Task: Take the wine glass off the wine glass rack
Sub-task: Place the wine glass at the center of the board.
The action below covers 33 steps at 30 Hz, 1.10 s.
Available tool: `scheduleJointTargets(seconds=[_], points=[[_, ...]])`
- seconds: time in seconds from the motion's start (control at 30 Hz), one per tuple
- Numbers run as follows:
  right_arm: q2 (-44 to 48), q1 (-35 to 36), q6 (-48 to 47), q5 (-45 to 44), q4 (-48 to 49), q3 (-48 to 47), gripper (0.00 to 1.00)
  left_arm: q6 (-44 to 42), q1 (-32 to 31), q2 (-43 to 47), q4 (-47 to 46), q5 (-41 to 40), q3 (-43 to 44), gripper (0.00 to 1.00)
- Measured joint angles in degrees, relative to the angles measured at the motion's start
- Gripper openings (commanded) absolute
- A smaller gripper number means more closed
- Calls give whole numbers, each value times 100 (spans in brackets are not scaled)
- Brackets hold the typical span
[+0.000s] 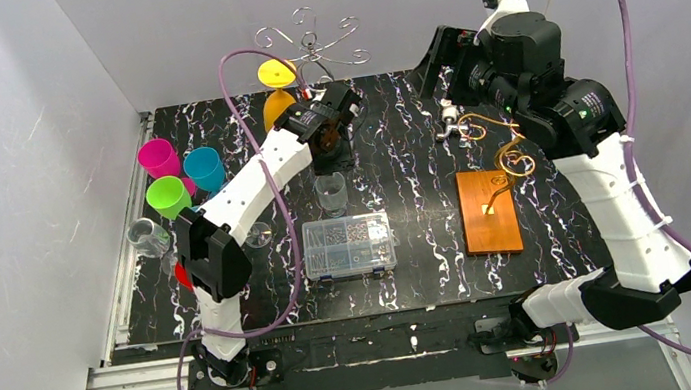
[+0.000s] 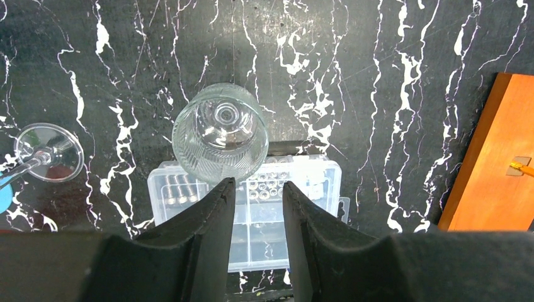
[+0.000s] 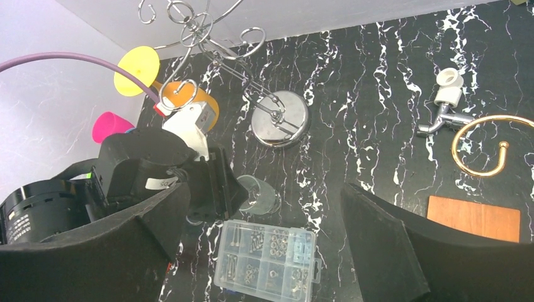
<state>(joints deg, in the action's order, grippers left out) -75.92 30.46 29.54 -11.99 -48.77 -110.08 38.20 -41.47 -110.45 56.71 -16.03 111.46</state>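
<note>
The silver wire wine glass rack (image 1: pixel 311 43) stands at the back of the table. A wine glass with a yellow foot (image 1: pixel 277 71) and an orange bowl hangs from one of its arms; the right wrist view shows it too (image 3: pixel 136 61). A clear ribbed wine glass (image 1: pixel 331 192) stands upright on the table in front of the rack. My left gripper (image 2: pixel 258 184) hovers above this clear wine glass (image 2: pixel 220 133), jaws a little apart and empty. My right gripper (image 3: pixel 264 189) is raised at the back right (image 1: pixel 445 61), wide open and holding nothing.
A clear plastic screw box (image 1: pixel 349 245) lies near the standing glass. A wooden board (image 1: pixel 489 209) with a gold hook and a small tap (image 1: pixel 451 121) are on the right. Coloured cups (image 1: pixel 179 171) and another clear glass (image 2: pixel 47 151) are on the left.
</note>
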Motion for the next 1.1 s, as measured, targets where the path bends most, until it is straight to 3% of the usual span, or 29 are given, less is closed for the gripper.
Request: scheduleJointTargets(seconds=[1.1], points=[[170,0,-24,-140,-26,160,98,-859,-2,470,686,317,-125,39]])
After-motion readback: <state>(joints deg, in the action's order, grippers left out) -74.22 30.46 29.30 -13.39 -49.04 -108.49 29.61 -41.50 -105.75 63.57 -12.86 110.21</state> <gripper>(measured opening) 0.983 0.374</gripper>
